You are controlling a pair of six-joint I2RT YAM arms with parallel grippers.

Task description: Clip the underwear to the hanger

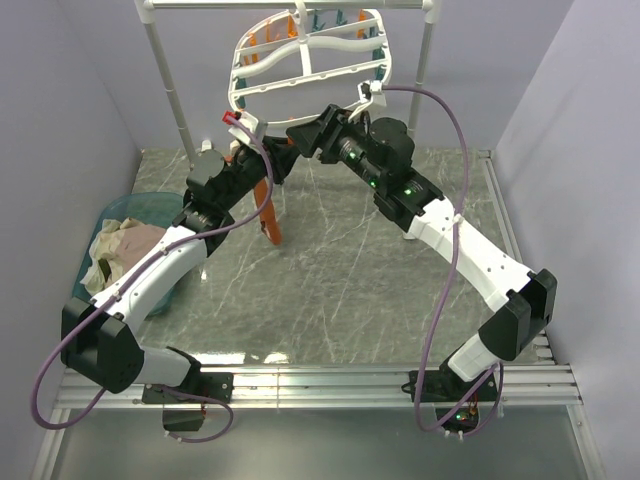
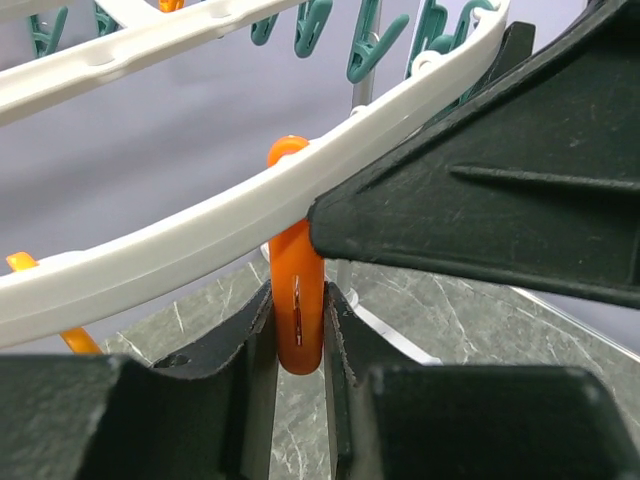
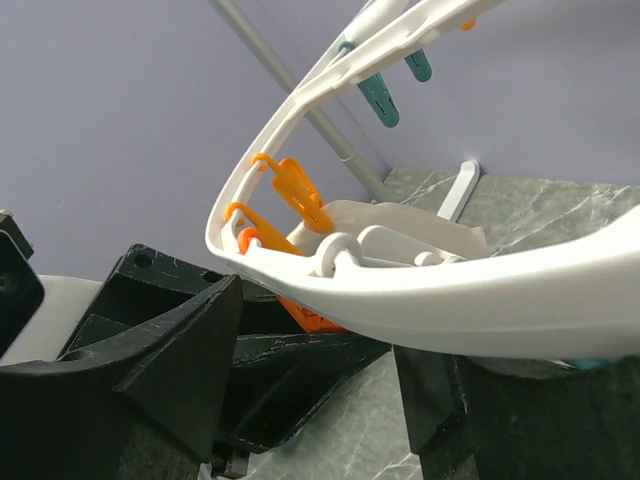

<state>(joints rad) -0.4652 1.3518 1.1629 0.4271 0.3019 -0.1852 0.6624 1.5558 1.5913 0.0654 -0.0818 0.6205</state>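
Observation:
The white oval hanger (image 1: 300,62) hangs from the rack at the back, with orange and teal clothespins under it. My left gripper (image 1: 262,152) is shut on an orange clothespin (image 2: 297,312) just under the hanger's rim (image 2: 180,245). A rust-orange strip of underwear (image 1: 268,212) hangs below that gripper towards the table; its waistband is not visible. My right gripper (image 1: 308,135) is open close beside the left one. The hanger's rim (image 3: 480,300) lies across the gap between its fingers (image 3: 170,370), and it holds nothing.
A teal basket (image 1: 118,208) with pale pink and cream clothes stands at the left of the table. The white pole rack (image 1: 165,75) stands at the back. Purple walls close in left, right and behind. Both arms meet in front of the hanger.

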